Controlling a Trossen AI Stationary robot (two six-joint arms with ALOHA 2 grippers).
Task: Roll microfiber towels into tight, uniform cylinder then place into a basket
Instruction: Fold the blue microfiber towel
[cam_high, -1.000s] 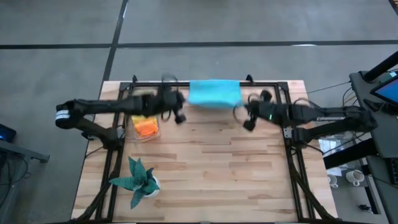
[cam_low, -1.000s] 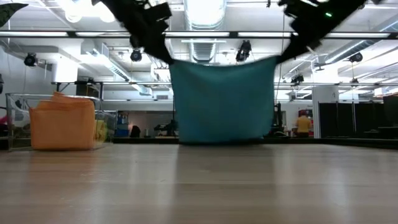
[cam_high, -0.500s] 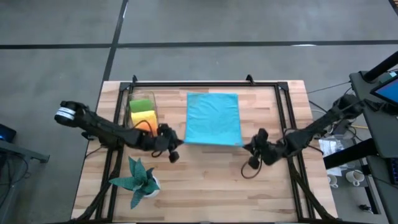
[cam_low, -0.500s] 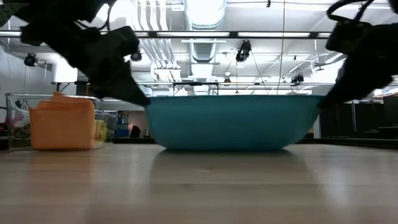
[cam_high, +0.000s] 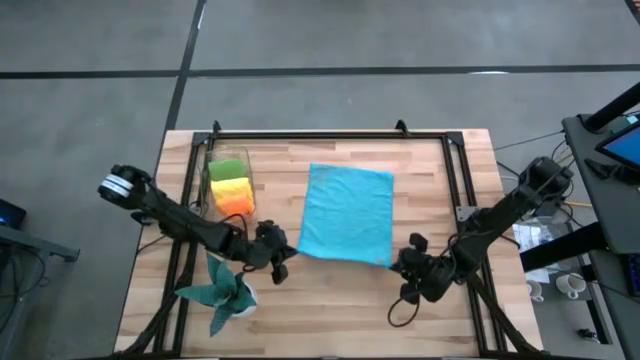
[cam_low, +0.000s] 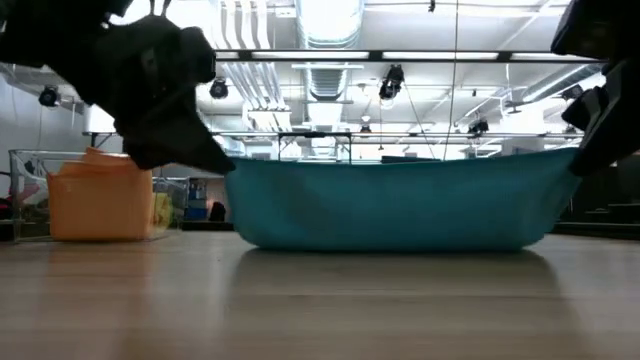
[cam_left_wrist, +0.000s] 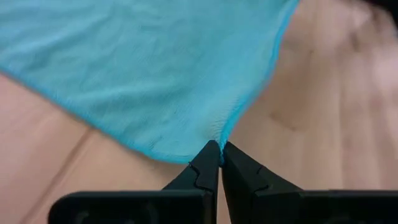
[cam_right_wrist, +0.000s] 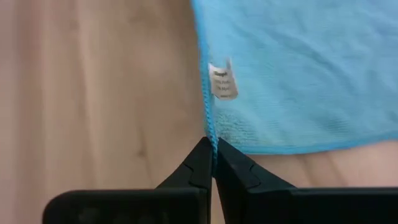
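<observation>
**Two claws are holding the blue towel by its near corners**

The bright blue microfiber towel (cam_high: 346, 214) is lying spread on the light wooden tabletop (cam_high: 330, 300), near its middle. Its near edge is lifted a little, as the low view is showing. The left claw (cam_high: 279, 250) is clenched on the near left corner of this towel; in the left wrist view its two dark fingers (cam_left_wrist: 205, 169) are pinching the hem together. The right claw (cam_high: 404, 263) is clenched on the near right corner, just beside a small white label (cam_right_wrist: 222, 81) sewn on the edge.

The small clear rectangular basket (cam_high: 228, 186) is standing on the left of the towel, apart from it. Inside it the lime green, yellow and orange towels are sitting. A dark teal spiky plant in a white pot (cam_high: 224, 292) is standing near the left claw.
</observation>
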